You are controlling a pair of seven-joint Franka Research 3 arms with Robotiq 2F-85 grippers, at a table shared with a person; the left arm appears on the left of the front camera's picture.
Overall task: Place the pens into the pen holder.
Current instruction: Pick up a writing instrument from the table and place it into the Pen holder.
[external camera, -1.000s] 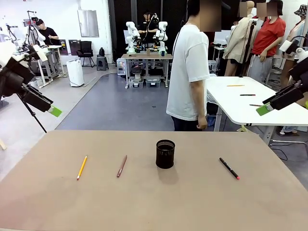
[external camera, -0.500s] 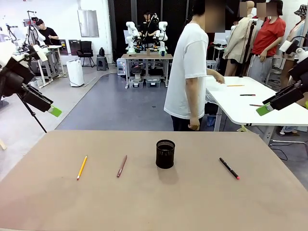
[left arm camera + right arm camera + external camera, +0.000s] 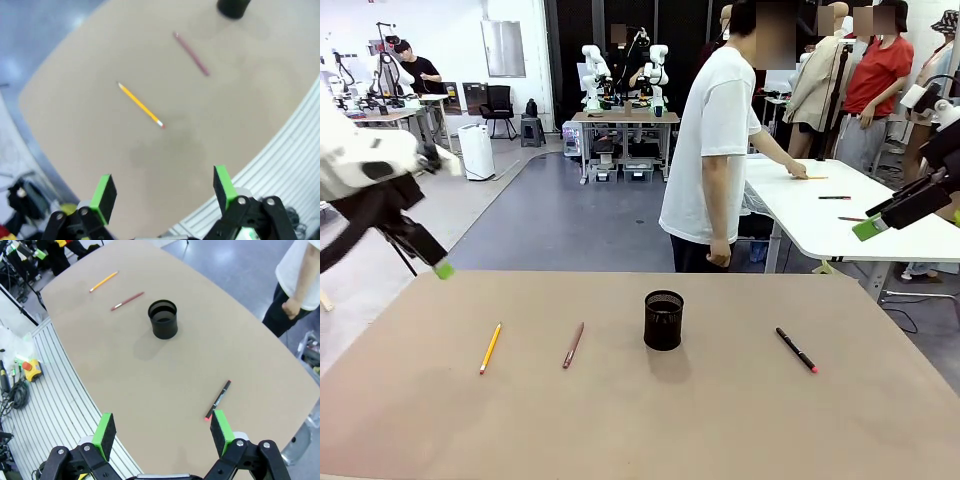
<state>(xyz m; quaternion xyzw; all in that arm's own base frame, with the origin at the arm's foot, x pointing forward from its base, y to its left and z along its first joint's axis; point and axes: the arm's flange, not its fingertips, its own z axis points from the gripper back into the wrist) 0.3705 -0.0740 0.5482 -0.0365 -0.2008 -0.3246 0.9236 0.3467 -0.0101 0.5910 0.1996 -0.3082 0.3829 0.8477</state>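
Note:
Three pens lie flat on the tan table (image 3: pixel 720 420). A yellow-orange pen (image 3: pixel 490 348) is at the left and a reddish-brown pen (image 3: pixel 573 344) lies just right of it. At the right rests a black pen with a pink-red tip (image 3: pixel 796 350). The black mesh pen holder (image 3: pixel 663 320) stands upright at the middle. My left gripper (image 3: pixel 442 269) hovers off the table's far left corner; its wrist view shows open jaws (image 3: pixel 163 186) above the yellow-orange pen (image 3: pixel 140 105). My right gripper (image 3: pixel 869 228) hangs high at the right, open (image 3: pixel 162 432), with the black pen (image 3: pixel 219 399) below it.
A person in a white T-shirt (image 3: pixel 715 150) stands at the far edge, turned away and reaching over a white table (image 3: pixel 820 215) behind. Other people stand farther back. Ribbed flooring (image 3: pixel 65 410) runs along the table's near edge.
My left arm has swung, carrying its gripper down and a little right toward the table's far left corner. The person has stretched an arm out over the white table. The pens and holder lie unchanged.

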